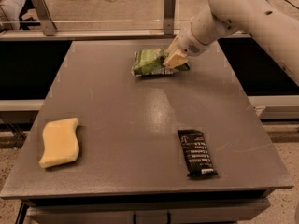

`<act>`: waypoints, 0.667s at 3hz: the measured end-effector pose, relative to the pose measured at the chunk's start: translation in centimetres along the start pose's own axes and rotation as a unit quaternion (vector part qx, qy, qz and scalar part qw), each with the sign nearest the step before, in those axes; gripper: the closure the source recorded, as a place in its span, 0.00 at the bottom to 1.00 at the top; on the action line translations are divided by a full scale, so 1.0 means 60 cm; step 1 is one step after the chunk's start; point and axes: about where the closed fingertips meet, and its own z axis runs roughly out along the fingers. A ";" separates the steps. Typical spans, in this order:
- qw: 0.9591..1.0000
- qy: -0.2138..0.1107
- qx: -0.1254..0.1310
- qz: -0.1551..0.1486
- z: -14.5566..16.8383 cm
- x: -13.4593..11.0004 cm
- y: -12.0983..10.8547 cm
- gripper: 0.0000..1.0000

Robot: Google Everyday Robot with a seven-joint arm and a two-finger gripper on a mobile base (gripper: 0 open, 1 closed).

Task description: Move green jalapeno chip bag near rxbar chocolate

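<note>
The crinkly green jalapeno chip bag [150, 62] lies near the far edge of the grey bench [140, 120]. The robot's pale gripper [175, 58] is down on the bag's right end; whether it grasps, I cannot tell. The slim black rxbar chocolate [196, 152] sits well apart, by the near right corner. A hold on that end alone could slip, dropping the bag short.

rxbar [197, 153] txt illegible, gripper [174, 59] at bag [149, 62]
</note>
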 end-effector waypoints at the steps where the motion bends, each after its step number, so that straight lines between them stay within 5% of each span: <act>1: 0.999 -0.029 -0.009 -0.019 -0.027 -0.019 0.014 0.88; 2: 0.997 -0.067 -0.016 -0.030 -0.075 -0.019 0.029 1.00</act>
